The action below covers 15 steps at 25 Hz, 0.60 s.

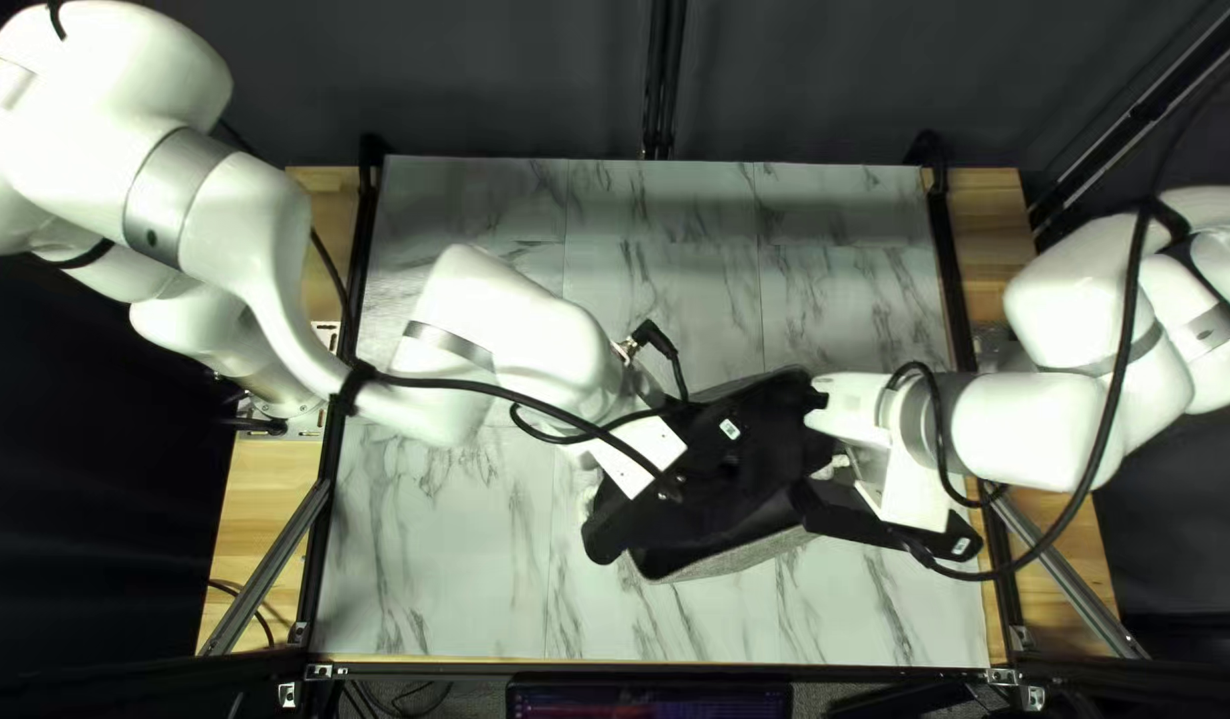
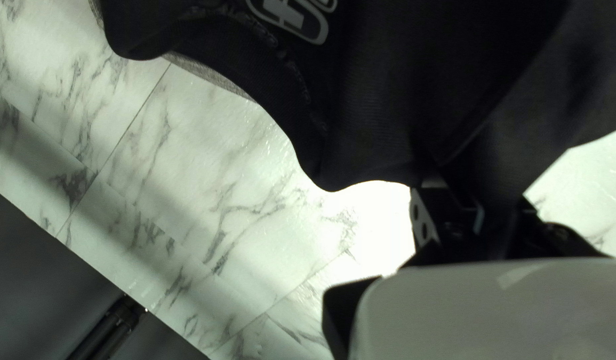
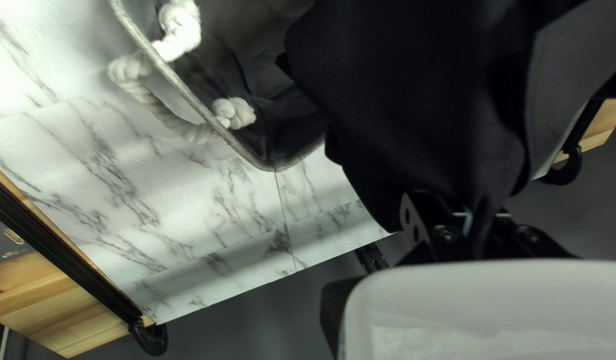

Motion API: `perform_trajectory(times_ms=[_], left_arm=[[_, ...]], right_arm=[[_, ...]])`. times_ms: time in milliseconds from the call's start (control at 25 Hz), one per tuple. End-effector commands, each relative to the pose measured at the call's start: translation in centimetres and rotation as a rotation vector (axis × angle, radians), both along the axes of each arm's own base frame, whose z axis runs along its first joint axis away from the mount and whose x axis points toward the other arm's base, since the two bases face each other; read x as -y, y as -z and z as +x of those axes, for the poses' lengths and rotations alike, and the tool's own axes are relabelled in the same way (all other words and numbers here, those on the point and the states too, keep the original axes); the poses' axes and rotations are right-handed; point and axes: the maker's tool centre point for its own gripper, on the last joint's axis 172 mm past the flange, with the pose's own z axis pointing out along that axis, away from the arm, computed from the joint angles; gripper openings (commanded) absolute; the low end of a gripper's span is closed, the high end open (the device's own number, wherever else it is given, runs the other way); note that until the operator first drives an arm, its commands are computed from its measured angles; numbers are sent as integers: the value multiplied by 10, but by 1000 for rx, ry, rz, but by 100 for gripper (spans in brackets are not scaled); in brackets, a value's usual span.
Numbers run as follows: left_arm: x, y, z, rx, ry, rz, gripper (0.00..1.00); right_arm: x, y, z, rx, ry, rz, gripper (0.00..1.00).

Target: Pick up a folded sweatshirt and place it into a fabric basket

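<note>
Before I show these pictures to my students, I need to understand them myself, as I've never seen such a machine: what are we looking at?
Two white robot arms work at a marble-patterned table. The left arm and right arm each end in a two-fingered gripper. One picture looks down at a slant from above the table's near edge; the others come from cameras on each arm's wrist, looking along its gripper. On the table stands a grey fabric basket with a rope handle. The left gripper and right gripper both pinch a black sweatshirt, holding it over the basket.
</note>
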Motion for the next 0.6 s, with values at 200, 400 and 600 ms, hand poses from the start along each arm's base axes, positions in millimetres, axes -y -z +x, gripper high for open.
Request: perform_trajectory(times_ms=[200,400,600], left_arm=[[-13,15,3,21,9,4,0],[-22,25,5,32,12,6,0],[-28,37,8,43,18,5,0]], right_arm=[[18,7,-3,-2,15,16,2],[27,12,-6,-17,40,23,2],[31,20,-10,-33,66,30,4]])
